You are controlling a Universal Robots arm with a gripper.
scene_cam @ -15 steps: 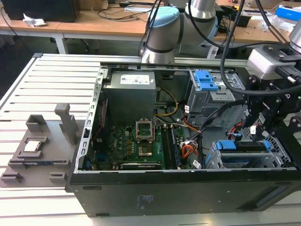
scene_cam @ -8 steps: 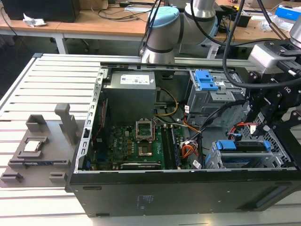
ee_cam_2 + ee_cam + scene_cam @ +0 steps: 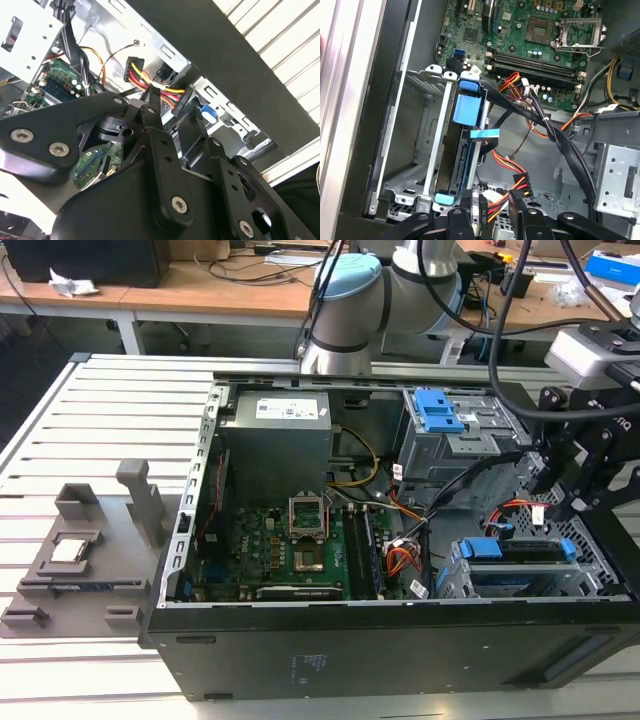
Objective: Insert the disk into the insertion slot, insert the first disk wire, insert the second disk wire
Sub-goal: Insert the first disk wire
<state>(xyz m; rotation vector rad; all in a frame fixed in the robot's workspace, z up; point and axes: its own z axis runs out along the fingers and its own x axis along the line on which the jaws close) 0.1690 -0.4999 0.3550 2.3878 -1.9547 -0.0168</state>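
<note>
The disk [image 3: 515, 558], dark and framed by its blue carrier, sits inside the insertion slot [image 3: 600, 565], the silver cage at the case's corner on the exterior view's right. The first wrist view shows the disk [image 3: 462, 150] edge-on between the cage rails [image 3: 436, 150]. My gripper [image 3: 553, 512] hangs just behind that cage. In both wrist views its black fingers [image 3: 152, 107] are part open at the black plug of a disk wire [image 3: 170, 96] with red, yellow and orange strands. My gripper [image 3: 492, 206] and the wire [image 3: 495, 212] are near the disk's connector end. A second black plug [image 3: 522, 186] hangs on the same strands.
The open case holds a green motherboard [image 3: 300, 540], a grey power supply [image 3: 275, 440] and a taller grey cage with a blue latch plate [image 3: 440, 410]. A black cable bundle [image 3: 555, 135] crosses beside the disk. A grey fixture [image 3: 80, 550] lies on the slatted table.
</note>
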